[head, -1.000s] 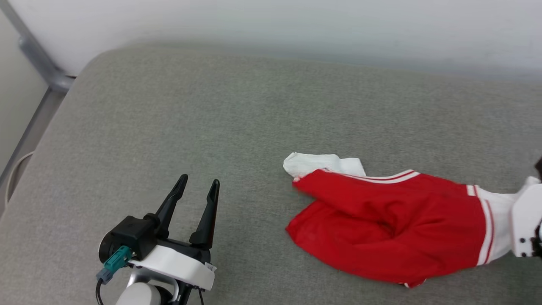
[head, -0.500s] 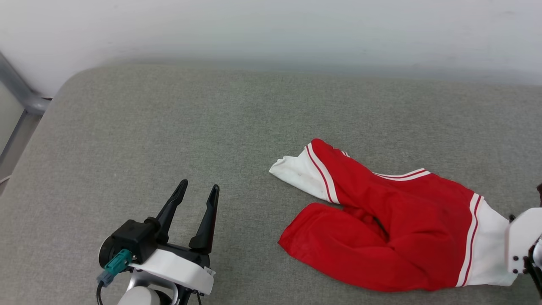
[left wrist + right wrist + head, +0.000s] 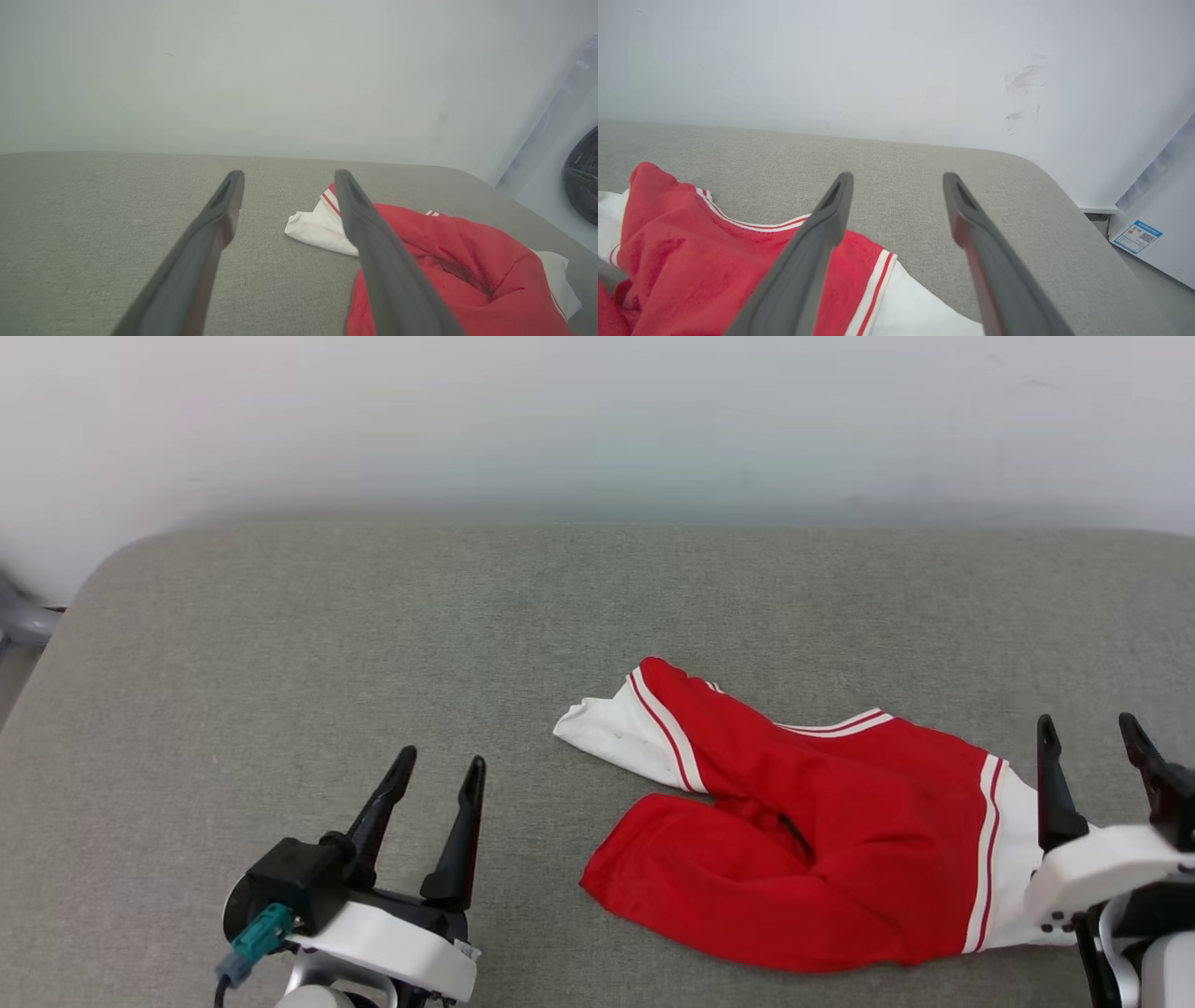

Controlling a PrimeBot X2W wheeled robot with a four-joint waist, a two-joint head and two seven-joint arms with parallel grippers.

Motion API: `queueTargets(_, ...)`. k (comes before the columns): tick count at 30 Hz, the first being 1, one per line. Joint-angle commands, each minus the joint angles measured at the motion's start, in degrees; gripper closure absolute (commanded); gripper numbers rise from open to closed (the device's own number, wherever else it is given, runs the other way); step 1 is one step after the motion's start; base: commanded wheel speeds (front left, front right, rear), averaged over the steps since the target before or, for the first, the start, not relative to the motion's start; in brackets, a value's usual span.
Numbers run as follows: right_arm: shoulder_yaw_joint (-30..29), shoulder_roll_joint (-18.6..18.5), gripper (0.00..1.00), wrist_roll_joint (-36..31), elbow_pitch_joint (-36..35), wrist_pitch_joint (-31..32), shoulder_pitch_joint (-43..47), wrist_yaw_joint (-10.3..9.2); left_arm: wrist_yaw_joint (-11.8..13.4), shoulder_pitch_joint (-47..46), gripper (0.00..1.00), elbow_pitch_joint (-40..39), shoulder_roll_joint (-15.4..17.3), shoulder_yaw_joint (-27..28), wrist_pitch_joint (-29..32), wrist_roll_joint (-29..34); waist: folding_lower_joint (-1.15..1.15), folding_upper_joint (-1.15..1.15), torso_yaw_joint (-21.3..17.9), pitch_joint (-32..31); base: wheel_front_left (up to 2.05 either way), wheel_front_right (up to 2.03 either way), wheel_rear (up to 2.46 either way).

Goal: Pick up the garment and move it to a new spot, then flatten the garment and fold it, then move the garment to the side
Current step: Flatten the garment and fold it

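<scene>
Grey fabric cushion [image 3: 280, 644], crumpled red garment [image 3: 840, 840]

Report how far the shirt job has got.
Not done yet: the shirt lies on the grey cushion, held by neither tool. In hand: nothing; the right tool stands open by its white sleeve, the left tool open and apart. Left: it is bunched, so flattening, folding, moving aside.

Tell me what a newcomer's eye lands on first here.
The red garment with white sleeves stands out first, lying crumpled right of centre on the grey padded surface. Next come the two open grippers: the right gripper at the lower right by one white sleeve, with nothing between its fingers, and the left gripper at the lower left, apart from the cloth.
</scene>
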Motion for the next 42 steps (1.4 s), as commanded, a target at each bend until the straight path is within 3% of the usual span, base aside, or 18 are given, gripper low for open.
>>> queueTargets(1,0.4,0.5,0.0,1.4,-1.4,-2.2,1.8,-0.08,-0.1,0.7,0.0,-0.2,0.0,-0.3,-0.2,0.6,0.0,0.0,-0.5,0.2,0.0,0.0,0.0)
queueTargets(7,2.4,0.7,0.0,6.6,-4.6,-5.2,3.8,-0.08,-0.1,0.2,0.0,0.6,0.8,-1.3,-0.2,-0.7,0.0,0.0,-2.6,1.5,0.0,0.0,0.0)
queueTargets(11,2.5,0.7,0.0,6.7,-6.9,-4.9,3.4,-0.08,-0.1,-3.9,0.0,3.4,3.9,-5.1,1.4,-1.9,0.0,0.0,-4.2,3.2,0.0,0.0,0.0)
queueTargets(16,1.9,0.7,0.0,7.1,-9.1,-4.4,2.6,-0.08,0.0,-13.7,0.0,5.5,8.3,-11.2,11.8,-5.7,0.0,0.0,-6.0,6.2,0.0,0.0,0.0)
queueTargets(21,2.0,0.7,0.0,6.7,-9.7,-4.1,1.8,-0.08,0.0,-23.5,0.0,8.1,11.8,-15.1,30.5,-15.6,0.0,0.0,-7.6,9.4,0.0,0.0,0.0)
queueTargets(27,3.4,0.7,0.0,6.6,-8.8,-5.1,0.5,-0.08,0.3,-31.9,0.0,12.6,15.4,-16.5,49.5,-21.8,0.0,0.0,-9.6,12.2,0.0,0.0,0.0)
queueTargets(31,3.8,0.7,0.0,7.1,-8.1,-6.0,-0.2,-0.08,1.6,-35.0,0.0,15.0,16.3,-17.0,55.2,-22.0,0.0,0.0,-10.6,13.7,0.0,0.0,0.0)
queueTargets(40,4.4,0.7,0.0,7.7,-6.7,-7.2,-1.0,-0.08,1.4,-37.1,0.0,19.1,16.5,-18.4,57.1,-21.7,0.0,0.0,-11.6,16.1,0.0,0.0,0.0)
queueTargets(41,4.4,0.7,0.0,7.7,-6.7,-7.4,-1.1,-0.08,1.2,-36.8,0.05,19.5,16.3,-18.7,57.5,-22.3,0.0,0.0,-11.6,16.2,0.0,0.0,0.0)
queueTargets(42,4.4,0.7,0.0,7.7,-6.6,-7.4,-1.1,-0.08,0.9,-36.5,0.68,19.7,16.2,-19.1,57.6,-22.6,0.0,0.0,-11.6,16.3,0.0,0.0,0.0)
